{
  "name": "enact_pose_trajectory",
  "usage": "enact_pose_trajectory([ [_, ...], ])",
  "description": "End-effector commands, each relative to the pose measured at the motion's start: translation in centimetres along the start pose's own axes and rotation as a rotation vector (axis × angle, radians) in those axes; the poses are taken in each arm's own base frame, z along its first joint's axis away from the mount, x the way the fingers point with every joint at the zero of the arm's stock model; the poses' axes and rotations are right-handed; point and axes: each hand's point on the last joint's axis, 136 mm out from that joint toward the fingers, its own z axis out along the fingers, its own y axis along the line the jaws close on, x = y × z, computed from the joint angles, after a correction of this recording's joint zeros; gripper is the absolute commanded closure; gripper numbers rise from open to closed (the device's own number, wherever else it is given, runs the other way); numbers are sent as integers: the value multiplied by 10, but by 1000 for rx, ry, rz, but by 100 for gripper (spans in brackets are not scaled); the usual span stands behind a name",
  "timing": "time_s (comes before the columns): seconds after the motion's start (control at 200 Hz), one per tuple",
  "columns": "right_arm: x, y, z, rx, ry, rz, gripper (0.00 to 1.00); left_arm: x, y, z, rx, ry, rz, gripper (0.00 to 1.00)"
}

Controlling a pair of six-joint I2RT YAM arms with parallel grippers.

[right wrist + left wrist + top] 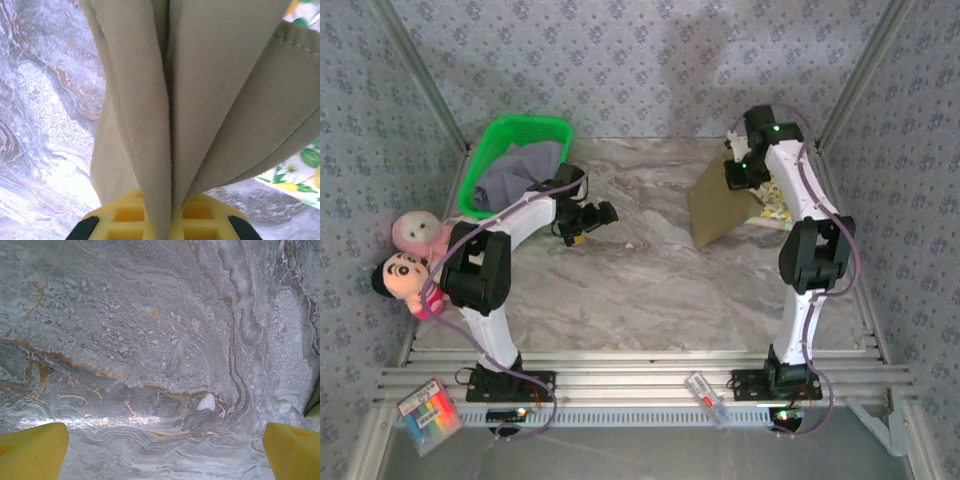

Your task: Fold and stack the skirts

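My right gripper [743,181] is shut on the plain olive-khaki skirt [716,211] and holds it up at the back right, with its lower edge hanging to the table. In the right wrist view the yellow fingers [127,215] pinch a fold of that khaki skirt [200,90] between them. Under and beside it lies the yellow-green floral skirt [776,207], whose print shows at the edge [300,172]. A lavender-grey skirt [516,176] lies in the green basket [492,140]. My left gripper [592,224] hovers open over bare marble, its yellow fingertips [31,451] far apart with nothing between them.
Two plush dolls [412,258] lie at the left edge beside my left arm. The marble table [640,270] is bare in the middle. A packet of coloured pens [430,412] and a small tag [706,398] rest on the front rails.
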Motion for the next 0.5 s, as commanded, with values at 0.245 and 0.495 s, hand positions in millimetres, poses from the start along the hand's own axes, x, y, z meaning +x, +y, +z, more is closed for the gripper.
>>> enact_pose_trajectory([
  [0.245,-24,-43,-58,-78,-81,55,100,6,5,10,-15,40,-27,0],
  [0.495,-17,-97,-45,-238,-118,150,100,10,8,12,-24,54,-34,0],
])
